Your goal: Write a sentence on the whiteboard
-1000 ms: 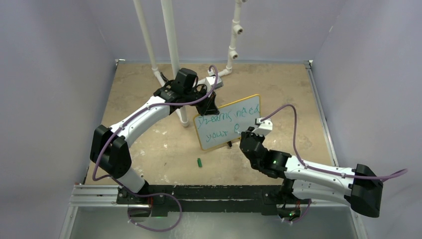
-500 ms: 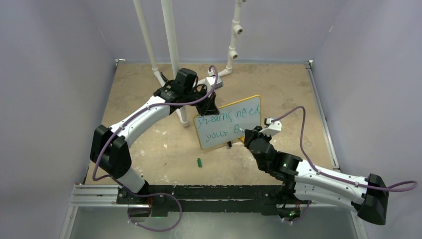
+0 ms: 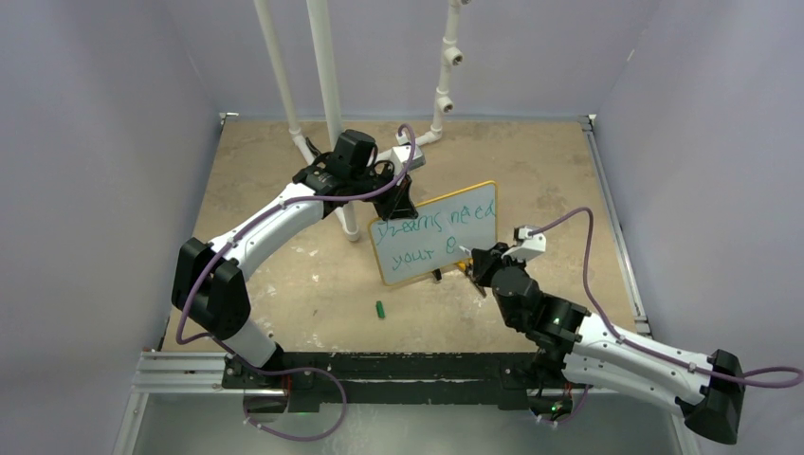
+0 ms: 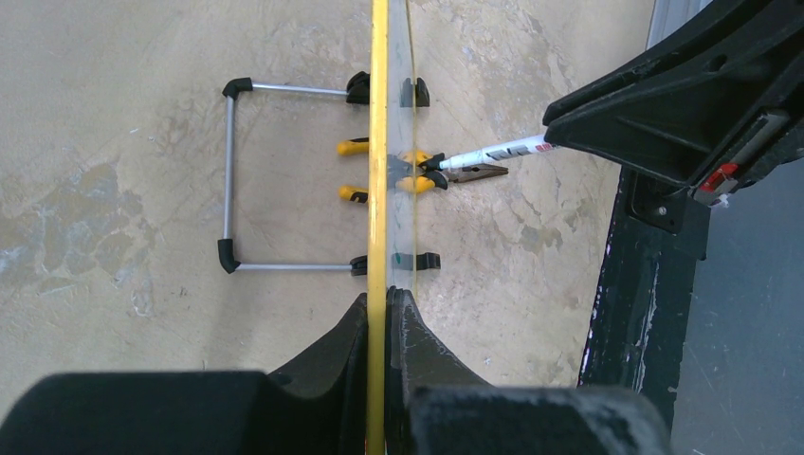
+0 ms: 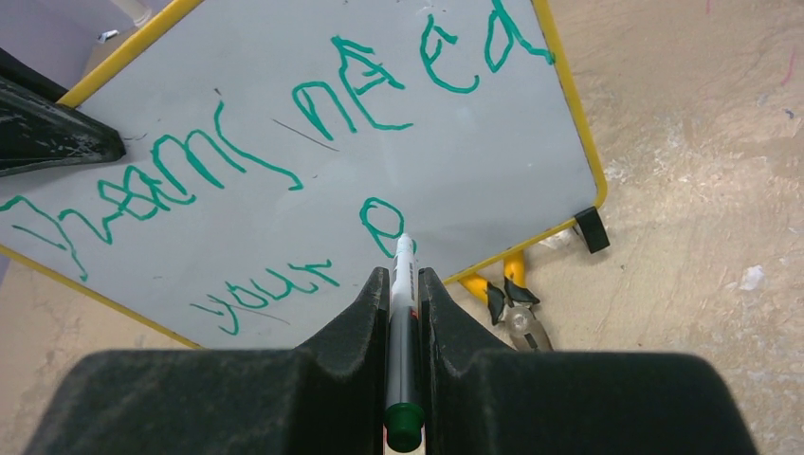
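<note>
The whiteboard (image 3: pixel 438 232), white with a yellow rim, stands tilted on the table; it also shows in the right wrist view (image 5: pixel 237 104) and edge-on in the left wrist view (image 4: pixel 378 142). The sentence (image 3: pixel 431 227) in green reads "Dreams need" above "your" and a loop; it also shows in the right wrist view (image 5: pixel 313 133). My left gripper (image 3: pixel 398 204) (image 4: pixel 387 303) is shut on the board's top-left rim. My right gripper (image 3: pixel 474 265) (image 5: pixel 403 280) is shut on a green marker (image 5: pixel 402 313), whose tip (image 5: pixel 403 239) is just off the board near the loop.
Yellow-handled pliers (image 5: pixel 512 305) lie under the board's lower right corner and show in the left wrist view (image 4: pixel 417 175). A green marker cap (image 3: pixel 379 309) lies on the table in front. White pipes (image 3: pixel 327 95) stand behind the board. A wire stand (image 4: pixel 230 180) props it.
My right arm has drawn back a little from the board, while the marker tip stays near the board's second line by the loop. The left arm and board have not moved.
</note>
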`<state>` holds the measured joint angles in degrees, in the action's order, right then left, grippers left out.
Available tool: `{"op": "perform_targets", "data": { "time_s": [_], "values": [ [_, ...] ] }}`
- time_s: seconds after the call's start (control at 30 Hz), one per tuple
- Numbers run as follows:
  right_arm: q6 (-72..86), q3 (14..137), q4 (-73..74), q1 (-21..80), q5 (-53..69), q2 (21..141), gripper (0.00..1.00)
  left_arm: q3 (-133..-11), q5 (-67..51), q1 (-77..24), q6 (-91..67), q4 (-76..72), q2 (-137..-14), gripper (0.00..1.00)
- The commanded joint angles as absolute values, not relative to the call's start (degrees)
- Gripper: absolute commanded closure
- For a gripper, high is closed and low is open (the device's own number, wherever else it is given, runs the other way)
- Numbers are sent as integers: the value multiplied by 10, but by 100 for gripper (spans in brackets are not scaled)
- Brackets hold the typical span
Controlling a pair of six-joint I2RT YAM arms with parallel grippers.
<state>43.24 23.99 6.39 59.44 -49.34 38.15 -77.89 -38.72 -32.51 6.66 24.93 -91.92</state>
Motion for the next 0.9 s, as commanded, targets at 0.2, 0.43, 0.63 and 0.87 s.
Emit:
{"op": "perform_targets", "data": {
  "time_s": [0.2, 0.43, 0.63, 0.87],
  "values": [
    [384, 225, -10, 549, -472, 370, 100, -770, -371, -312, 85, 248, -906, 100],
    [369, 228, -47, 544, -483, 388, 100, -770, -373, -312, 85, 250, -907, 100],
    [352, 229, -77, 539, -485, 412, 100, -770, -377, -312, 87, 250, -907, 100],
    [332, 226, -97, 538, -475, 411, 100, -770, -377, -312, 86, 250, -907, 100]
  ]
}}
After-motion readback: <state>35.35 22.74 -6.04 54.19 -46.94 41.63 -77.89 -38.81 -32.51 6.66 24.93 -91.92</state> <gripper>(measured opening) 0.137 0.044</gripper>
